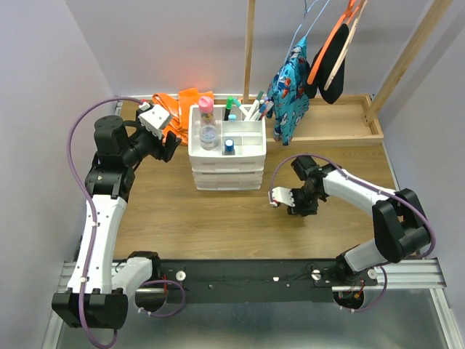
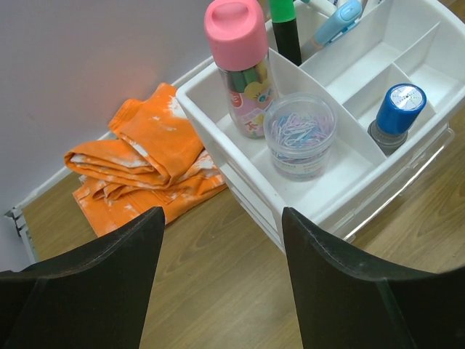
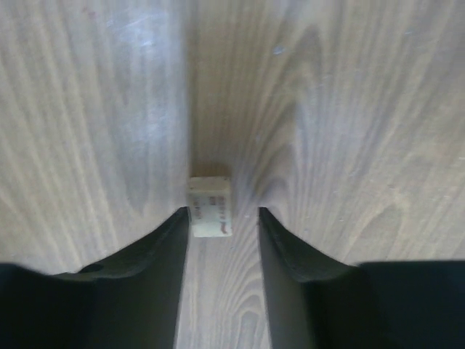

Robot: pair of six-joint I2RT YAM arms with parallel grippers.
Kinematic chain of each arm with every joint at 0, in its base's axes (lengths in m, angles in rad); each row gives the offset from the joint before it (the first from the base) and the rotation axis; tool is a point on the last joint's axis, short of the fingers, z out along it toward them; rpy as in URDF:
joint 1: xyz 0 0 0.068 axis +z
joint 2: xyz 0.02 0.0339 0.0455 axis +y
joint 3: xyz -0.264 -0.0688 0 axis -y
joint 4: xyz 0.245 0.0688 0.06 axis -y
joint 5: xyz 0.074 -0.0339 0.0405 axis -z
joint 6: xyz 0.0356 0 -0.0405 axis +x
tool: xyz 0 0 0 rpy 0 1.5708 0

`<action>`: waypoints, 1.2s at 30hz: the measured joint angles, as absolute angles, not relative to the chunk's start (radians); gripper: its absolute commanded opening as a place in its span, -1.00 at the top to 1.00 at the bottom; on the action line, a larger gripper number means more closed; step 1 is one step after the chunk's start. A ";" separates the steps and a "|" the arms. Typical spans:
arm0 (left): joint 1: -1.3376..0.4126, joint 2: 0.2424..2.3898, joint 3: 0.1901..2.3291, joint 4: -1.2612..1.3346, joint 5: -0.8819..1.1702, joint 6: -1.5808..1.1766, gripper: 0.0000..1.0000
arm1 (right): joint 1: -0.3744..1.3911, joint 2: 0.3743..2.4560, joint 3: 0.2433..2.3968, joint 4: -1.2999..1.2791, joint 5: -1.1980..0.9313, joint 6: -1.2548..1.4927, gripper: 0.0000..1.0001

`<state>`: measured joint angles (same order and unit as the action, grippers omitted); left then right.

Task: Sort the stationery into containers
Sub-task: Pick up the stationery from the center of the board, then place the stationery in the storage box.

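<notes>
The right tool (image 3: 224, 218) is pictured low over the desk (image 3: 349, 109) with its jaws parted and a tan block (image 3: 211, 207) lying on the wood between the fingertips. The tan block is set close against one finger, and whether it touches cannot be told; a clear gap is left to the other finger. From above, this spot is seen to the right of the drawer unit (image 1: 227, 171) and well apart from it. The left tool (image 2: 221, 214) is held open beside the unit's left end, its two dark fingers spread wide. In the unit's top tray, a pink-lidded tube (image 2: 243, 73) is stood upright in a long compartment, with a clear jar (image 2: 299, 134) of paper clips just beside it in the same compartment. A blue-capped item (image 2: 396, 116) is kept in a small compartment next to them, and a green-black highlighter (image 2: 285, 29) is stood at the rear. White markers (image 1: 251, 110) are seen leaning in the back compartments. An orange cloth (image 2: 145, 167) is left crumpled on the desk just beside the unit, against the wall.
</notes>
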<state>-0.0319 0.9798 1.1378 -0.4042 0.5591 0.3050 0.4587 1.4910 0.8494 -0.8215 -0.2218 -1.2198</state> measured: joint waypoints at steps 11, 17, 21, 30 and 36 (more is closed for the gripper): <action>-0.032 0.992 1.138 -0.379 0.560 0.292 -0.50 | 0.485 1.448 0.815 -0.784 -0.226 -1.186 0.47; -0.032 0.994 1.138 -0.360 0.564 0.282 -0.50 | 0.485 1.295 0.882 -0.894 -0.237 -1.147 0.49; -0.032 0.994 1.138 -0.347 0.569 0.276 -0.50 | 0.485 1.230 1.127 -0.972 -0.268 -1.073 0.49; -0.032 0.976 1.134 -0.337 0.569 0.275 -0.50 | 0.519 1.399 1.714 -0.986 -0.377 -0.866 0.49; -0.032 0.959 1.134 -0.336 0.569 0.274 -0.50 | 0.612 1.573 1.862 -0.982 -0.378 -0.838 0.49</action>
<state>-0.0319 0.9588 1.1336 -0.3363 0.5694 0.2745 0.6121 1.5730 1.8618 -0.9817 -0.3782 -0.8375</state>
